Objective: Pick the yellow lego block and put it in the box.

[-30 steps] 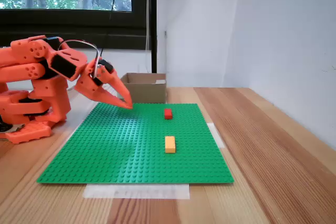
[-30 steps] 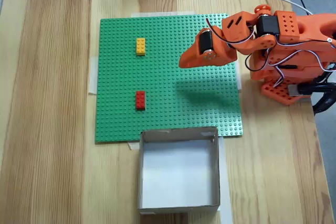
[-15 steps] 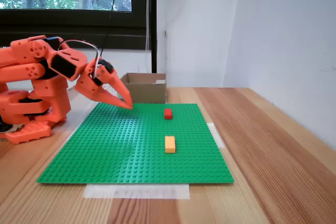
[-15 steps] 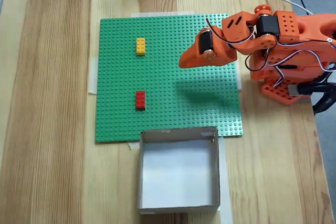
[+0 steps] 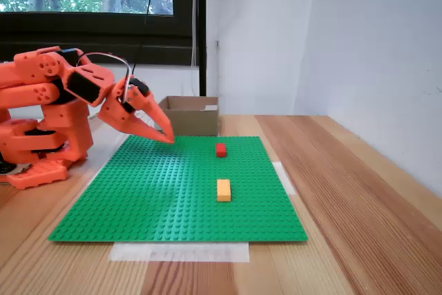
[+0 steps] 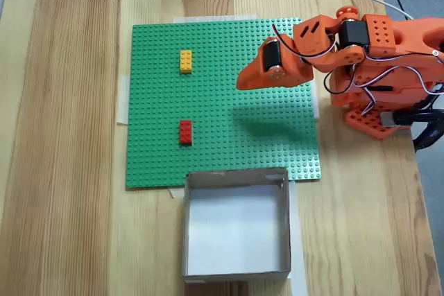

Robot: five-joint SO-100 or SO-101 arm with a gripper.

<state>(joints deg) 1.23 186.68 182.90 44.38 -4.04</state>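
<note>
The yellow lego block (image 5: 224, 189) (image 6: 186, 61) lies flat on the green studded baseplate (image 5: 152, 198) (image 6: 222, 46), free of the arm. The brown cardboard box (image 5: 190, 116) (image 6: 236, 269) stands just past the plate's edge, with nothing inside in the fixed view from above. My orange gripper (image 5: 168, 137) (image 6: 241, 83) hovers over the plate, folded back near the arm's base, well apart from the yellow block. Its fingers meet at the tips and hold nothing.
A small red brick (image 5: 221, 149) (image 6: 185, 132) sits on the plate between the yellow block and the box. The arm's orange base (image 5: 41, 143) (image 6: 388, 67) stands beside the plate. A white wall (image 5: 373, 60) bounds the wooden table.
</note>
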